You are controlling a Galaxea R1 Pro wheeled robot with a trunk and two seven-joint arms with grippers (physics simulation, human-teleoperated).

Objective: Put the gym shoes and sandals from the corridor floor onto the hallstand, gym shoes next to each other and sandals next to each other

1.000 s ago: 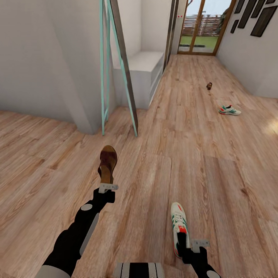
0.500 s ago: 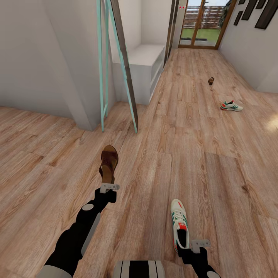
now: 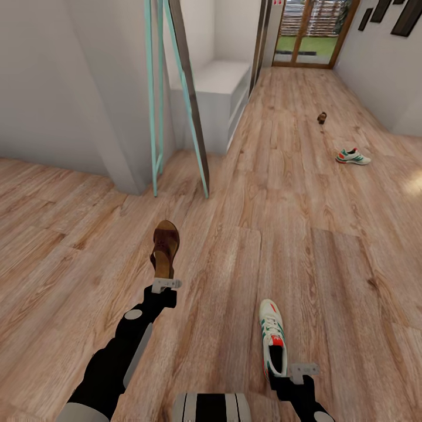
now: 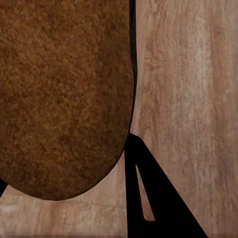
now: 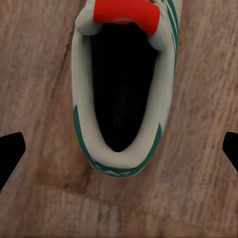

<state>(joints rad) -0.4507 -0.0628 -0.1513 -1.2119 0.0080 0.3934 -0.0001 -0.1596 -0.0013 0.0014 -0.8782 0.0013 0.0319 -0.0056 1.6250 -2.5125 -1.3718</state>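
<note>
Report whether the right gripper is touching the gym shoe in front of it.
Apart. In the right wrist view the right gripper is spread wide, and bare floor shows between each of its fingertips and the gym shoe.

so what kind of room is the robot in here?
Likely a home corridor or entryway: long wood-plank floor, a glazed door to a garden at the far end, a low white bench along the wall, and a gym shoe lying loose.
</note>
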